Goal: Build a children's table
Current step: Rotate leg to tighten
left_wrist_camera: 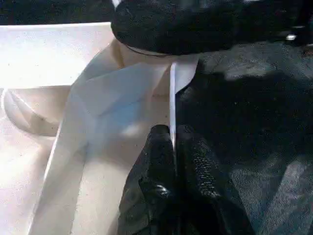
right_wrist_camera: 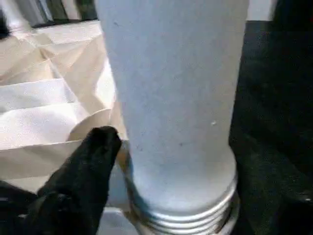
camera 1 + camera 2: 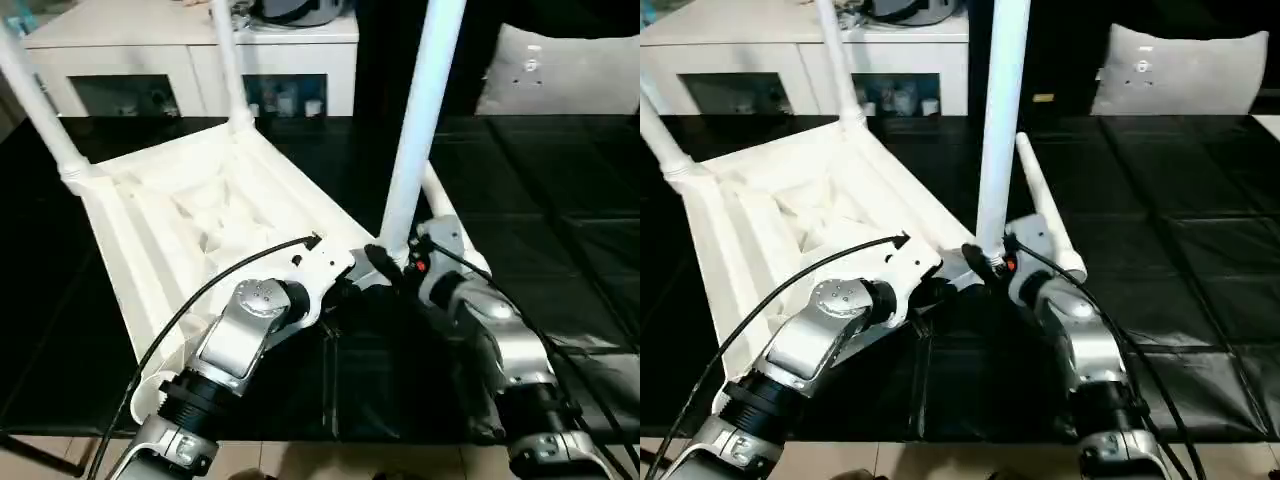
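Table top: the white plastic rectangular table top (image 3: 200, 215) lies upside down on the black-covered desk (image 3: 560, 200), ribbed underside facing up, slightly skewed to the desk edge.
Fitted legs: two long tapered white plastic legs (image 3: 35, 100) and (image 3: 228, 60) stand upright in the far corner sockets.
Leg in hand: a third white tapered leg (image 3: 420, 120) stands upright at the near right corner, its threaded base just at the socket; from the right wrist view the thread rings still show, so I judge it not fully seated.
Spare leg: a fourth white leg (image 3: 1045, 215) lies flat on the desk just beside that corner, behind the right arm.
Left end effector: the left end effector (image 1: 172, 161) has its two black fingers pressed together on the thin upright rim of the top, close to the corner socket, steadying it.
Right end effector: the right end effector (image 2: 122, 161) is partly open around the base of the third leg; one black finger (image 2: 93, 156) lies against the leg's side.
Weight and stiffness: hollow moulded plastic, so probably light and rigid; the top may slide on the smooth desk cover if pushed sideways.
Surface: glossy and round, likely slippery under a twisting grip.
Where to hold: low on the leg near the thread, where it is widest, with the rim pinched close to the socket to resist turning.
Risk: a tilted leg could cross-thread or tip.
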